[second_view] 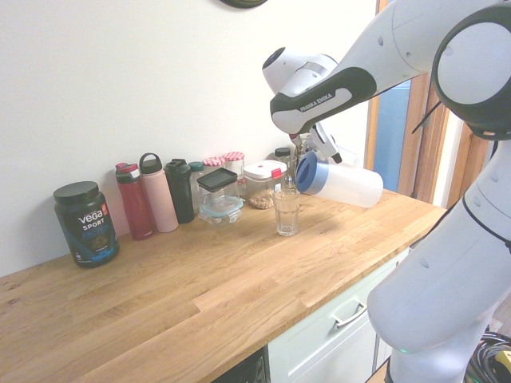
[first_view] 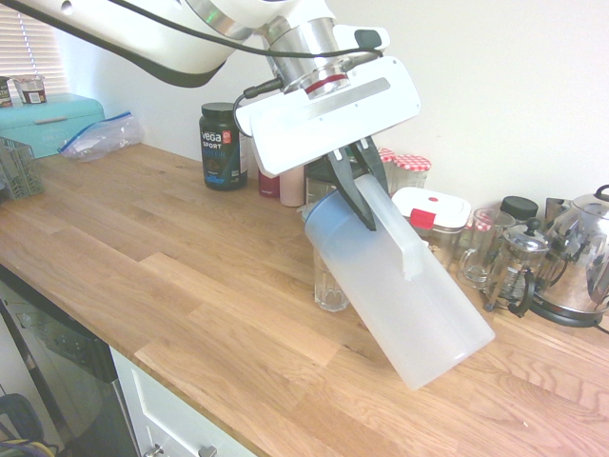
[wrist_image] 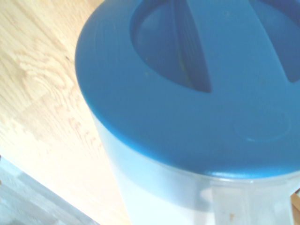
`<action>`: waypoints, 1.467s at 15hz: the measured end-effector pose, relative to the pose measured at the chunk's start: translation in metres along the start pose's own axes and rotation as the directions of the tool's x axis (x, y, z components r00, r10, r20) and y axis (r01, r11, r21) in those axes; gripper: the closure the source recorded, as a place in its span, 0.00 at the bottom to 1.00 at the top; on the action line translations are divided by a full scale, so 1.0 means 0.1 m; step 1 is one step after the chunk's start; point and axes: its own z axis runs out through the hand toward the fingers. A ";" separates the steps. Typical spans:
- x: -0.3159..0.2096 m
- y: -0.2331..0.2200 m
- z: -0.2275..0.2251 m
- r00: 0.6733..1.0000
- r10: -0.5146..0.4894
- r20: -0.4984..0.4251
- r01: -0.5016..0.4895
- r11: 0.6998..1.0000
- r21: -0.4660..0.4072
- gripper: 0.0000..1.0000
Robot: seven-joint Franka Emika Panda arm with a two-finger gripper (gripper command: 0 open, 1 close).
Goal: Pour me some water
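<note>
The frosted pitcher (first_view: pixel 404 290) with its blue lid (second_view: pixel 306 173) hangs tilted over the wooden counter (first_view: pixel 171 276), lid end highest. The lid's rim is right above the ribbed drinking glass (first_view: pixel 330 282), which stands upright on the counter. My gripper (first_view: pixel 366 202) is shut on the pitcher's side handle (first_view: pixel 404 238), coming down from above. In the wrist view the blue lid (wrist_image: pixel 187 89) fills most of the picture. The water does not show through the frosted wall, and no stream is visible. From the other side, the glass (second_view: pixel 287 211) sits just left of the pitcher (second_view: pixel 345 183).
Along the wall stand a black Vega tub (first_view: pixel 223 146), bottles (second_view: pixel 160 193), lidded food containers (first_view: pixel 430 211), a French press (first_view: pixel 514 271) and a steel kettle (first_view: pixel 579 255). A teal box (first_view: pixel 48 122) and a plastic bag (first_view: pixel 100 136) sit at the far end. The counter's front edge drops to drawers (second_view: pixel 339 319).
</note>
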 end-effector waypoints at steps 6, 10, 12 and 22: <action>0.09 -0.15 -0.13 1.000 -0.006 -0.011 0.006 1.000 -0.020 1.00; -0.02 0.14 -0.15 0.996 0.070 -0.055 -0.063 0.990 0.127 1.00; -0.24 0.39 -0.15 0.990 0.109 -0.095 -0.083 0.967 0.242 1.00; -1.35 0.48 0.35 0.897 0.437 -0.061 -0.292 0.691 0.661 1.00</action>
